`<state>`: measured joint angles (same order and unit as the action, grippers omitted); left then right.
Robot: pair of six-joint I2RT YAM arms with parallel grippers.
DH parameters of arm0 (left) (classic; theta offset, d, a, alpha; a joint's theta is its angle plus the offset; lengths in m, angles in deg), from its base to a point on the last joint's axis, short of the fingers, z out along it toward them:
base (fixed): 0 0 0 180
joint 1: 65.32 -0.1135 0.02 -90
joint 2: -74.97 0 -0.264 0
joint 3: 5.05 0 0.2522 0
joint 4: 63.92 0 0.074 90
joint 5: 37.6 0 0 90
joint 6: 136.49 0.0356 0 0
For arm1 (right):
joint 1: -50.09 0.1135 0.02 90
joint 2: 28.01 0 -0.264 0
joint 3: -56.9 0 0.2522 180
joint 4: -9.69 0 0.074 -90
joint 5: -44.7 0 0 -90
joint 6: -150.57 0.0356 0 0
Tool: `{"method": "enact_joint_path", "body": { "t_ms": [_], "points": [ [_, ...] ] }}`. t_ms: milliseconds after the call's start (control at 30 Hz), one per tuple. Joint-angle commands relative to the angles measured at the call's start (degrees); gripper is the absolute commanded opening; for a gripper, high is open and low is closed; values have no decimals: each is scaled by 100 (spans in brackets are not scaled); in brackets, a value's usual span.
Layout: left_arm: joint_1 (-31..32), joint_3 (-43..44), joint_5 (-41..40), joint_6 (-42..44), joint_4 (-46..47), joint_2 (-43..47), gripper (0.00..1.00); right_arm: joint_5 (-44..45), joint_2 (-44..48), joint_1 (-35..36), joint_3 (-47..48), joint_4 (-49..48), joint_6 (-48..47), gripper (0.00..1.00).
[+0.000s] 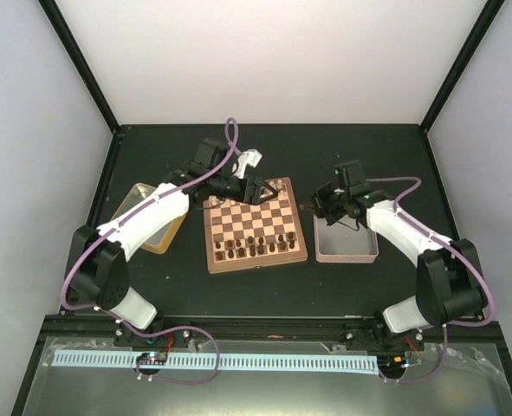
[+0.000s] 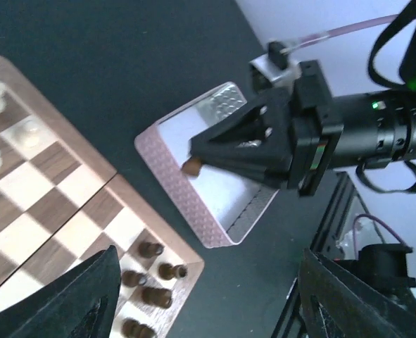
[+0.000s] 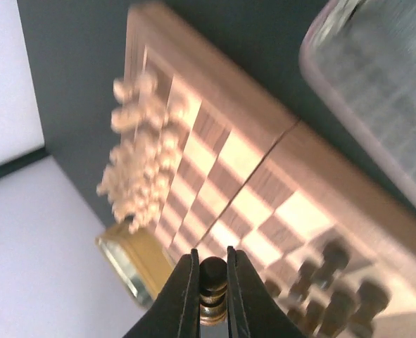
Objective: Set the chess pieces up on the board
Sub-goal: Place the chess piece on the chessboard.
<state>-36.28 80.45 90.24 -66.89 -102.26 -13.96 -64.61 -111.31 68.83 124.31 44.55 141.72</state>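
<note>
Now the right gripper (image 3: pixel 213 296) pinches one dark chess piece (image 3: pixel 213 276) tight, up by the pink tray (image 1: pixel 346 258) just beside the board (image 1: pixel 256 221), while the left gripper (image 2: pixel 208 296) hangs wide open over the board's far edge near the pale pieces (image 2: pixel 29 131).

So the table (image 1: pixel 264 147) is a flat matte black one with pale walls round it. Three things sit straight on it, in a rough row across the middle. The wooden board (image 1: pixel 256 265) is in the centre, turned a little off square. Left of it, with a gap, is a yellow-rimmed metal tin (image 1: pixel 132 201), half hidden under an arm. Right of it, just beside the board's edge but not touching, sits a pink-rimmed square tray (image 1: pixel 346 258).
</note>
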Motion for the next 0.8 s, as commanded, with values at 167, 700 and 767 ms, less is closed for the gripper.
{"method": "enact_joint_path", "body": {
  "t_ms": [167, 700, 767],
  "points": [
    [199, -657, 574, 57, 1761, 90, 70, -1539, -203, 749, 339, -946, 990, 1],
    [197, -767, 378, 241, 1521, -147, 37, -1663, -213, 877, 592, -1076, 1079, 1],
    [194, -712, 369, 237, 1491, -196, 37, -1671, -212, 885, 596, -1090, 1080, 1]
  ]
}}
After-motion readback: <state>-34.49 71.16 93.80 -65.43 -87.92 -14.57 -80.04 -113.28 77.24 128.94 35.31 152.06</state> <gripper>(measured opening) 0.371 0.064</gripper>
